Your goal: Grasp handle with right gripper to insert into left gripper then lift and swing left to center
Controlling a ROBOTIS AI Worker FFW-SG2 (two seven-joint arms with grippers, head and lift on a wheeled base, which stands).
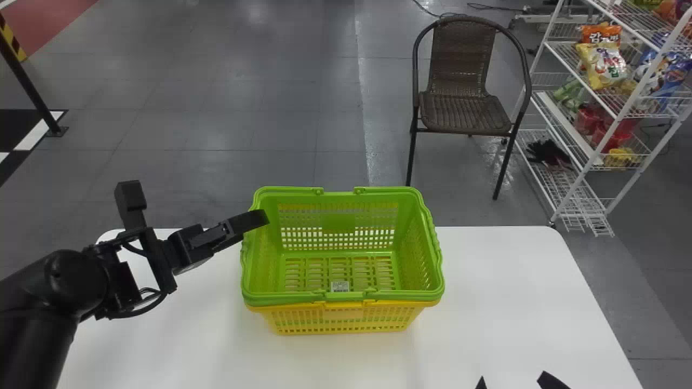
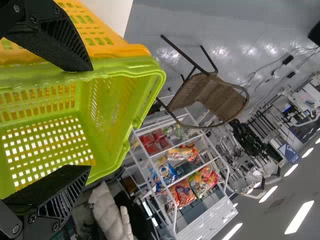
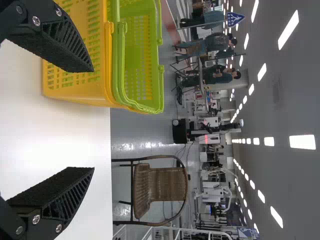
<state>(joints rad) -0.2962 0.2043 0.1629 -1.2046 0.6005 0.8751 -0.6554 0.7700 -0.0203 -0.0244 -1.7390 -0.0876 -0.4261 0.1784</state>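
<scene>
A green basket (image 1: 340, 265) sits nested in a yellow basket (image 1: 340, 319) on the white table, its handles folded down along the rim. My left gripper (image 1: 189, 209) is open at the baskets' left, one finger reaching up to the green rim. From the left wrist, the green basket (image 2: 50, 140) lies beyond the spread fingers of that gripper (image 2: 90, 119). At the head view's bottom edge, right of the baskets, are the tips of my right gripper (image 1: 516, 380). In its wrist view, this gripper (image 3: 93, 120) stands open, holding nothing, with the yellow basket (image 3: 75, 85) farther off.
The white table (image 1: 503, 292) extends to the right of the baskets. Behind it stand a brown wicker chair (image 1: 459, 111) and, at the far right, a white wire shelf (image 1: 581, 186) with snack bags. Grey floor lies beyond the table's back edge.
</scene>
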